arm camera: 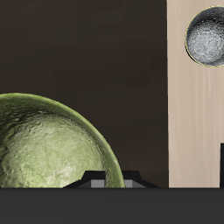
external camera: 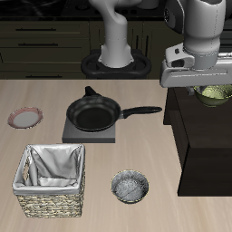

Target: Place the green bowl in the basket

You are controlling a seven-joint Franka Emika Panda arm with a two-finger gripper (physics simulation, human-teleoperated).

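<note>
The green bowl (external camera: 214, 94) is olive with a mottled inside and sits over the top of a dark cabinet (external camera: 204, 145). My gripper (external camera: 209, 87) is directly above it, right at its rim, and its fingers show below the hand. In the wrist view the green bowl (arm camera: 48, 144) fills much of the frame, very close to the camera, with the fingertips showing at the bottom edge. The woven basket (external camera: 50, 192), with grey cloth lining, stands near the table's front edge, far across the table from the bowl.
A grey speckled bowl (external camera: 130, 187) (arm camera: 207, 35) sits beside the basket near the front edge. A black frying pan (external camera: 94, 113) rests on a grey stove plate at mid-table. A pink-rimmed plate (external camera: 24, 117) lies farther back than the basket.
</note>
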